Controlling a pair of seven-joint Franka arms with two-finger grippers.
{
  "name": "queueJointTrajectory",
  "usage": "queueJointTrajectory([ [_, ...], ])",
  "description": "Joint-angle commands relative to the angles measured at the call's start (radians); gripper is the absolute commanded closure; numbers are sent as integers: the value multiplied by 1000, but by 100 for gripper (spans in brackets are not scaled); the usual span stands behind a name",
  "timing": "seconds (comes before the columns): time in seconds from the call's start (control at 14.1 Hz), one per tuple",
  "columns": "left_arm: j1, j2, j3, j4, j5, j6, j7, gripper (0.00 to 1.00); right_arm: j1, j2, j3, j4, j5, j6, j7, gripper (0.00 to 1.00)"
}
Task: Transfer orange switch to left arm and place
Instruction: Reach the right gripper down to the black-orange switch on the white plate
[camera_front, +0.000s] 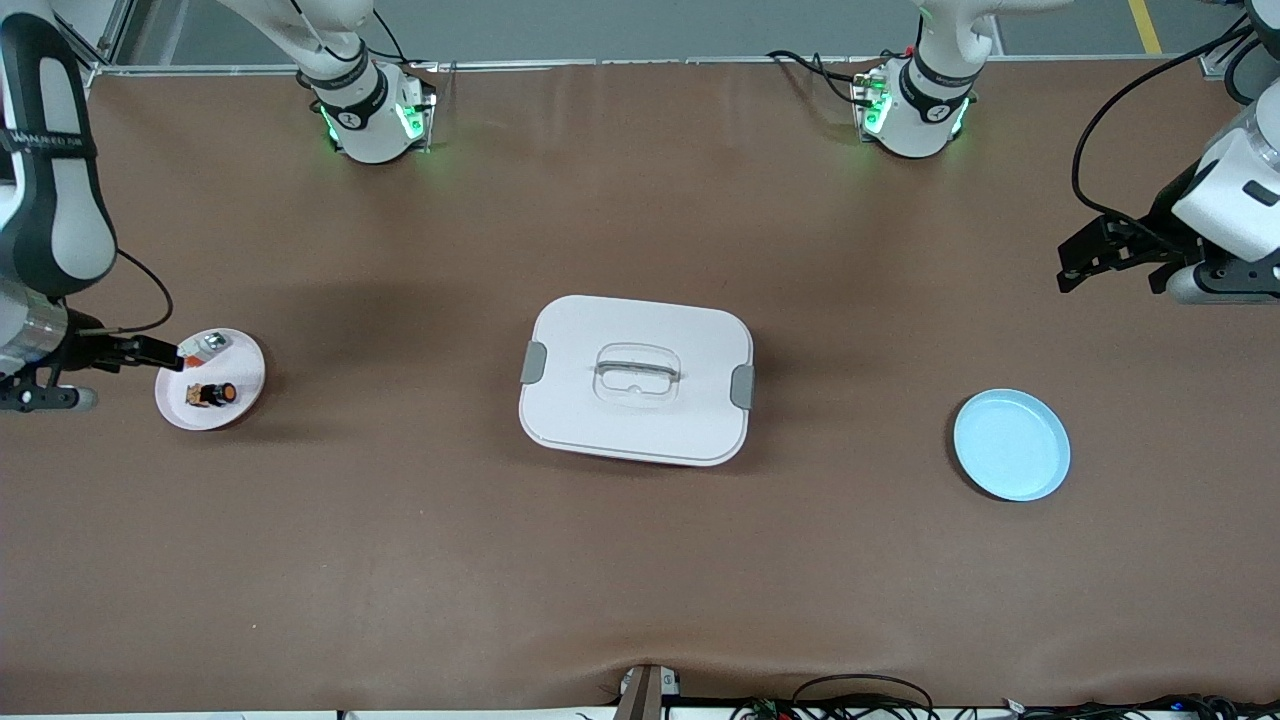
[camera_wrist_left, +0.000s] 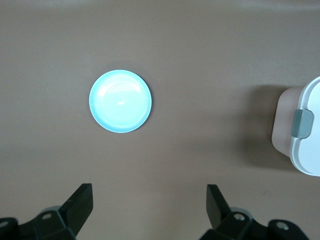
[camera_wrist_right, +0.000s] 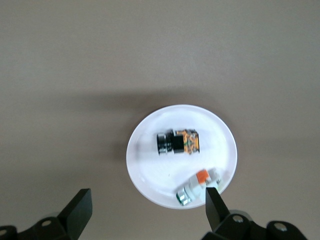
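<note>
The orange switch (camera_front: 212, 394) lies on its side in a small white plate (camera_front: 245, 398) toward the right arm's end of the table, sharing the plate with a silver-and-clear part (camera_front: 207, 346) that has a red-orange bit and rests by the rim farther from the front camera. The right gripper (camera_wrist_right: 145, 210) hangs above the edge of that plate with its fingers spread and nothing between them. The closed white box (camera_front: 636, 378) sits mid-table between this plate and an empty pale blue plate (camera_front: 1011, 445), and the left gripper (camera_wrist_left: 149, 207), also spread and empty-handed, hovers over bare table at the left arm's end, near the blue plate.
</note>
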Motion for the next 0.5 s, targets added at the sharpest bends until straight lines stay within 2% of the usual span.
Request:
queueJointTrajectory([
  [0.0, 6, 1, -5, 15, -5, -18, 14, 0, -41, 74, 15, 4, 43, 71, -65, 0],
  [0.43, 7, 1, -5, 15, -6, -18, 15, 0, -40, 160, 13, -33, 34, 216, -131, 0],
])
